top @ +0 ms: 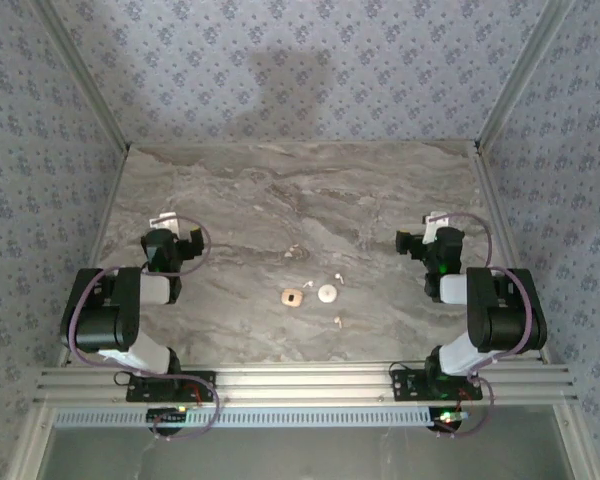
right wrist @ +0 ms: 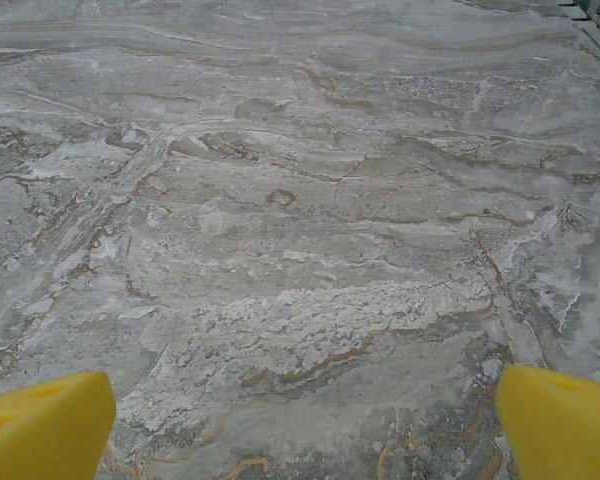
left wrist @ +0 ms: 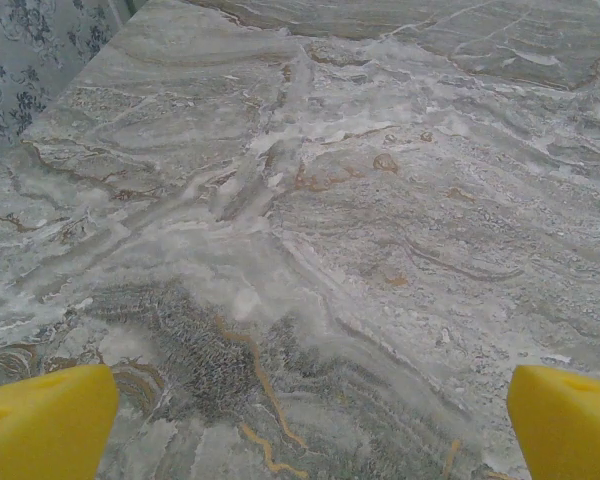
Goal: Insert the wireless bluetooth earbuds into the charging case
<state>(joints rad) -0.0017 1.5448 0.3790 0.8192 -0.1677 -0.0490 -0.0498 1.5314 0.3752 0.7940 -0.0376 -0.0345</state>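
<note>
L puck (top: 293, 297) just beside R puck (top: 327, 292), mid table (top: 230, 190), earbuds (top: 338, 321) scattered round them, one nearer, rest farther

The top camera looks steeply down from behind the near edge over the whole marble counter (top: 280, 190). Each wrist camera sits close above that same counter, facing forward between its own yellow jaws.

Grey-veined marble tabletop (top: 280, 190), floral-patterned blue walls (top: 310, 70), aluminium rail (top: 300, 380) along near edge

No legible text (none anywhere)
</note>
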